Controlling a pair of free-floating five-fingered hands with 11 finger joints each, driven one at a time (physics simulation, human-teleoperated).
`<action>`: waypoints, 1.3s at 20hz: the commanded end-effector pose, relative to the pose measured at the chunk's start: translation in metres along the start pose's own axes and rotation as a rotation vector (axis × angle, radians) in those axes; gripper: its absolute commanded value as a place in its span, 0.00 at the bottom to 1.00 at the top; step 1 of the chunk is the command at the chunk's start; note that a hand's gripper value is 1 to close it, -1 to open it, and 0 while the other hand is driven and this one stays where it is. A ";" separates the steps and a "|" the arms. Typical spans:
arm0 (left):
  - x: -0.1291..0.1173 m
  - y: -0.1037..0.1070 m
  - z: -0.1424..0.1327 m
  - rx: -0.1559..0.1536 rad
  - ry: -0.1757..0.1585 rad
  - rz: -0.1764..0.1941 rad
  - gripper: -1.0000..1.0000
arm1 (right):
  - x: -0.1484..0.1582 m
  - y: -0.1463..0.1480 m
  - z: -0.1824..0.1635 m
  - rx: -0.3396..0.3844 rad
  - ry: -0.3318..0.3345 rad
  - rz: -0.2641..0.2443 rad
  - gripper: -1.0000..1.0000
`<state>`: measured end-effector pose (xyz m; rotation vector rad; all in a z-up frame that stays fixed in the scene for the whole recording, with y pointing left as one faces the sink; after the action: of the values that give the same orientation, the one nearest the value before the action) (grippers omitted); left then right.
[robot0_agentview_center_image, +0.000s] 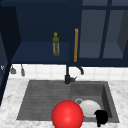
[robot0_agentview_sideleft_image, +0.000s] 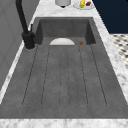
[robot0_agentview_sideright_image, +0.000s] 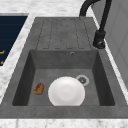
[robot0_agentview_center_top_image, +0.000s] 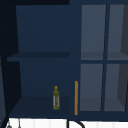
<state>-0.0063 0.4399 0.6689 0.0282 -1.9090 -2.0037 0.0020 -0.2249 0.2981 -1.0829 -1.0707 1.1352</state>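
No text, label, brand or number can be read on anything here.

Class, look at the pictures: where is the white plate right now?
The white plate lies flat in the sink basin, beside the drain, with a small brown sponge on its other side; the right hand hovers nearby.

Your right hand (robot0_agentview_center_image: 101, 117) hangs black at the front right corner of the sink basin, and the thing nearest it is a round white plate (robot0_agentview_sideright_image: 66, 91) lying flat on the basin floor, just beside the drain. From the front, the plate (robot0_agentview_center_image: 89, 108) sits just left of the hand and seems to meet it (whether they truly touch, you cannot tell). A small brown sponge (robot0_agentview_sideright_image: 39, 88) lies on the basin floor near the plate, apart from it.
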 end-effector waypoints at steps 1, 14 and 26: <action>0.034 -0.003 -0.003 -0.066 0.013 0.019 0.00 | 0.000 0.000 0.000 0.000 0.000 0.000 0.50; 0.041 -0.004 -0.052 0.045 0.139 -0.100 0.00 | 0.000 0.000 0.000 0.000 0.000 0.000 0.50; 0.027 0.007 -0.114 0.040 0.251 -0.093 0.00 | 0.000 0.000 0.000 0.000 0.000 0.000 0.50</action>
<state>0.0013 0.3466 0.6706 0.3851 -1.8371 -1.8923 0.0020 -0.2249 0.2981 -1.0829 -1.0707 1.1352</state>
